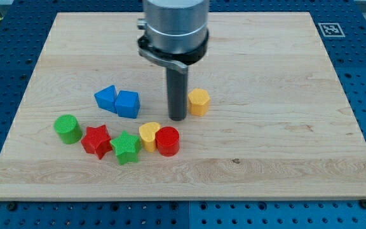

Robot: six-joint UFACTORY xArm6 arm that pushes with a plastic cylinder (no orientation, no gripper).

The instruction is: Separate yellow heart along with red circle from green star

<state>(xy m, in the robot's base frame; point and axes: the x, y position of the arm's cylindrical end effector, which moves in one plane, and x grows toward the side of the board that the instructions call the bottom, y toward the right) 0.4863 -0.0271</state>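
Observation:
The yellow heart (pixel 149 135) lies at the view's lower middle, touching the red circle (pixel 168 141) on its right. The green star (pixel 126 147) sits just left of the heart, touching or nearly touching it. My tip (pixel 178 118) is on the board just above the heart and the red circle, a short gap away from both.
A red star (pixel 96 140) touches the green star's left side. A green cylinder (pixel 67 128) lies further left. Two blue blocks (pixel 105 98) (pixel 128 104) sit up-left of my tip. A yellow hexagon (pixel 199 102) is right beside the rod. The wooden board (pixel 284 114) extends rightward.

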